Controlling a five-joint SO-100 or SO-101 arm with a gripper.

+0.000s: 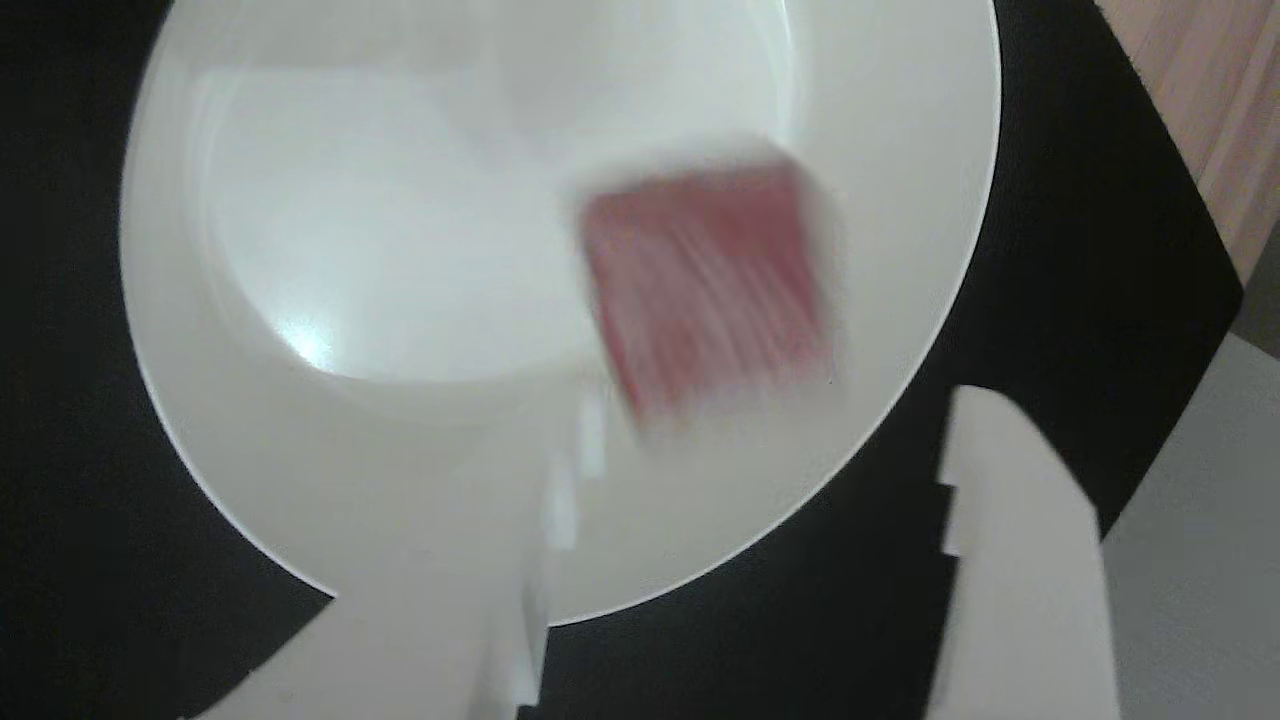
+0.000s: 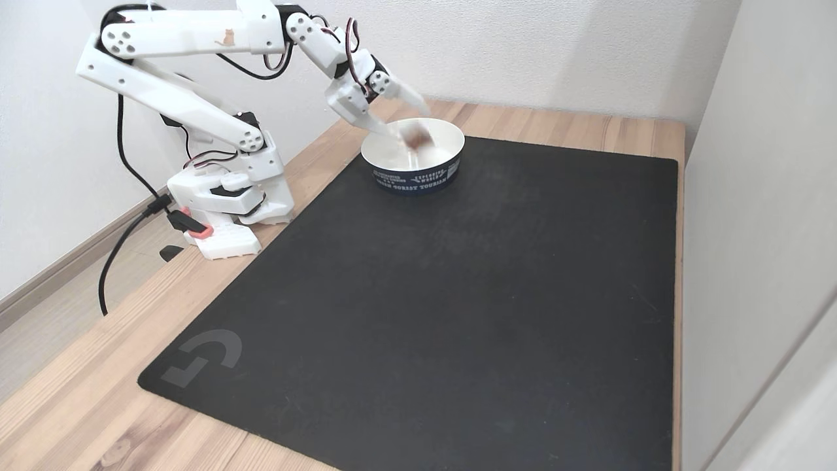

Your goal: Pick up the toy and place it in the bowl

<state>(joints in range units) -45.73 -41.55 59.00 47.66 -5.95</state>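
Note:
The dark red toy (image 1: 710, 290) is a motion-blurred square inside the off-white bowl (image 1: 300, 200), free of my fingers. In the fixed view the toy (image 2: 415, 135) shows as a blurred dark spot just above the floor of the bowl (image 2: 412, 178), which stands at the far edge of the black mat. My gripper (image 1: 770, 440) is open, one white finger at the lower left and the other at the lower right of the other view, with nothing between them. In the fixed view the gripper (image 2: 405, 116) hangs over the bowl's left rim.
The black mat (image 2: 425, 294) covers most of the wooden table (image 2: 78, 392). The arm's white base (image 2: 225, 209) stands left of the mat with black cables trailing off the table edge. White walls close in at the back and right.

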